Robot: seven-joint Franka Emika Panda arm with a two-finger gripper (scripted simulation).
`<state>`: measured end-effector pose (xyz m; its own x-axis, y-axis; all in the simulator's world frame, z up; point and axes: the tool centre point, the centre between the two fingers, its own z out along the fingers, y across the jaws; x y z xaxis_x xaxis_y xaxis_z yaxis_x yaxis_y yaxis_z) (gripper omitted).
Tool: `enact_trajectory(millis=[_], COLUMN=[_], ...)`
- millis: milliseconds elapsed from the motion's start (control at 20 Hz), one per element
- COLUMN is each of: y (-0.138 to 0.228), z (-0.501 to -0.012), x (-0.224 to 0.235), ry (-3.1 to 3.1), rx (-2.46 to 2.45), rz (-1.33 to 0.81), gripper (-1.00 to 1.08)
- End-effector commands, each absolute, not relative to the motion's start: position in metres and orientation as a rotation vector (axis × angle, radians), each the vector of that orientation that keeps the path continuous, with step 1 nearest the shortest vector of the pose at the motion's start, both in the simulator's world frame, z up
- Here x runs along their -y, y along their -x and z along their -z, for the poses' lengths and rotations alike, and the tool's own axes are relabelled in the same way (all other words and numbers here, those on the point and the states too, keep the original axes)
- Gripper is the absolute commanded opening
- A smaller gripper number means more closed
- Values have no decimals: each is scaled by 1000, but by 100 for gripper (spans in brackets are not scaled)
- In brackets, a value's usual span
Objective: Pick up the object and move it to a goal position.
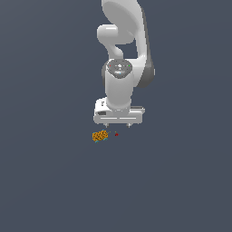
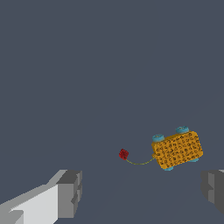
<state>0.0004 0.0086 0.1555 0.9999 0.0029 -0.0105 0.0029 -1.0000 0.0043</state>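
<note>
White two-finger gripper (image 1: pixel 118 124) wide open, holding nothing. Small orange speckled block with teal bits (image 1: pixel 100 135) sits below it towards the right finger, off-centre; descending now risks a finger clipping it or snagging dark red speck (image 1: pixel 116 134).

Arm (image 1: pixel 120 86): glossy smooth white. Object (image 2: pixel 177 150): matt orange, speckled, bumpy. Floor (image 1: pixel 45 181): matt smooth grey.

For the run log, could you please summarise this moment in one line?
phase: approach | gripper: open, empty | object: on floor, ungrasped | red speck: beside object
</note>
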Motion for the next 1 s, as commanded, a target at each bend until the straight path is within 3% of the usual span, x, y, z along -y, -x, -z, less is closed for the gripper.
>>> enact_trajectory(millis=[0, 500, 950], y=[0, -12, -11], z=[-155, -177, -172], x=[-9, 22, 22], ry=[-3137, -3124, -3125], rx=[-5, 99, 146], rz=[16, -54, -50], gripper=[100, 100, 100])
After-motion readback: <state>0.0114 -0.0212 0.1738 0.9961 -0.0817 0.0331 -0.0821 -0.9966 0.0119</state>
